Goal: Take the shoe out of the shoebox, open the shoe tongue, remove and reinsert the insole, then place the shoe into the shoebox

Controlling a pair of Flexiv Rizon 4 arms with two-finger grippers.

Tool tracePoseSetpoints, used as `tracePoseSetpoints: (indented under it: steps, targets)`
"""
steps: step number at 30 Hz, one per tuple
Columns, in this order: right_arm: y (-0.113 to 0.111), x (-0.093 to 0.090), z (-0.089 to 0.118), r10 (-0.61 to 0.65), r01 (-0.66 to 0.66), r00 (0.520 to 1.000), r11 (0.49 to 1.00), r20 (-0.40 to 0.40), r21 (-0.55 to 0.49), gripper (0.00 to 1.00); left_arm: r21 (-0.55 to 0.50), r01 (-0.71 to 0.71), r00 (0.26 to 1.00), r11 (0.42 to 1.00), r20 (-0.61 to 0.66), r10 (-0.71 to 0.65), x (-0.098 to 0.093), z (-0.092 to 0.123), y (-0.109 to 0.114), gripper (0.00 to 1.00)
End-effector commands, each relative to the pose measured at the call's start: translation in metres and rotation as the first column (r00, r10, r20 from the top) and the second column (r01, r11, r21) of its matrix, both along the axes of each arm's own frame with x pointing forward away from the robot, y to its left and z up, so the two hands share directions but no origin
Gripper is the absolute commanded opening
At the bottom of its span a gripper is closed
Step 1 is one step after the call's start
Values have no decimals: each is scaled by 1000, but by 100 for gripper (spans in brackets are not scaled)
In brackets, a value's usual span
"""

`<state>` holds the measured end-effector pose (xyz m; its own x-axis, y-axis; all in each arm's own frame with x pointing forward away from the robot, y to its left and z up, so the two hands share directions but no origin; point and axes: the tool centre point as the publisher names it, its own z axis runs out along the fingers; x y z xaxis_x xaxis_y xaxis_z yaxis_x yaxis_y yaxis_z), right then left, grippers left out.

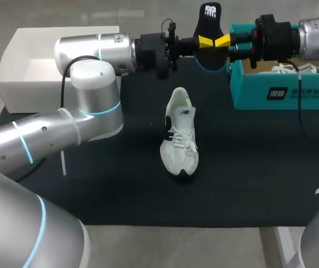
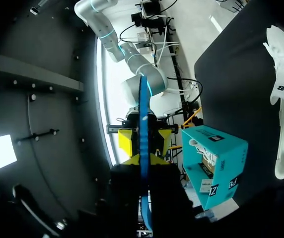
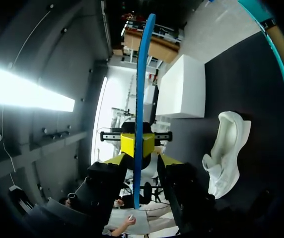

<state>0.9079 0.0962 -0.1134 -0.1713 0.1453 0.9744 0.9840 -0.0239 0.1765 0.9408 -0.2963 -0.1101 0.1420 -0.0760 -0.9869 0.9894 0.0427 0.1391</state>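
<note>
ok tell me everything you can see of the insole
The insole is out of the shoe, held in the air beyond it. It is thin and flat, black on the face toward the head camera with a white print, blue along its edge. The left gripper and the right gripper both pinch it around the middle, coming from opposite sides; the printed end sticks out free.

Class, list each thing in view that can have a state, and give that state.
insole: out of the shoe, held in the air
left gripper: shut on the insole
right gripper: shut on the insole
shoe: upright on its sole on the table, not held
teal shoebox: open
white box: open side up
</note>
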Motion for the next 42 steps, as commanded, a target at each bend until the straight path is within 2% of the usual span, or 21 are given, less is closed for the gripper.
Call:
tracePoseSetpoints:
  steps: [1,4,7,9,11,16,17,18,23,28,33,42]
  targets:
    - [0,2,0,2,-2,1000,1000,0,-1,34,-8,0,1000,1000,3,0,3,-3,-7,0]
    - [-2,2,0,0,0,1000,1000,-1,-2,29,-4,2,1000,1000,2,-2,3,-4,-6,0]
    - [-3,3,-1,0,0,1000,1000,-1,-3,19,-3,2,1000,1000,0,-2,3,-4,-5,0]
    - [-3,3,-1,-1,1,1000,1000,-2,-1,7,-4,1,1000,1000,0,-1,3,-3,-5,0]
    - [-3,4,-2,0,0,1000,1000,-2,1,0,-5,-1,1000,1000,0,1,4,-3,-5,0]
    - [-3,4,-3,5,-5,1000,1000,-2,4,0,-1,3,1000,1000,5,-3,3,0,-7,0]
    - [-3,4,-3,4,-4,1000,1000,-2,4,0,0,2,1000,1000,5,-2,2,1,-7,16]
    - [-3,3,-4,0,0,1000,1000,1,5,0,13,9,1000,1000,-2,-9,1,2,-7,100]
    - [-6,2,-1,-21,21,998,1000,59,3,0,43,7,1000,999,-25,-6,1,5,10,100]
    - [-14,5,5,-51,52,992,999,116,0,0,130,-9,1000,991,-24,12,4,5,44,100]
    - [-17,7,11,-57,60,986,998,159,-16,0,192,-20,1000,981,-11,23,12,14,75,100]
    - [-11,13,23,-71,74,972,997,222,-4,0,292,10,1000,956,-17,-5,21,17,126,100]
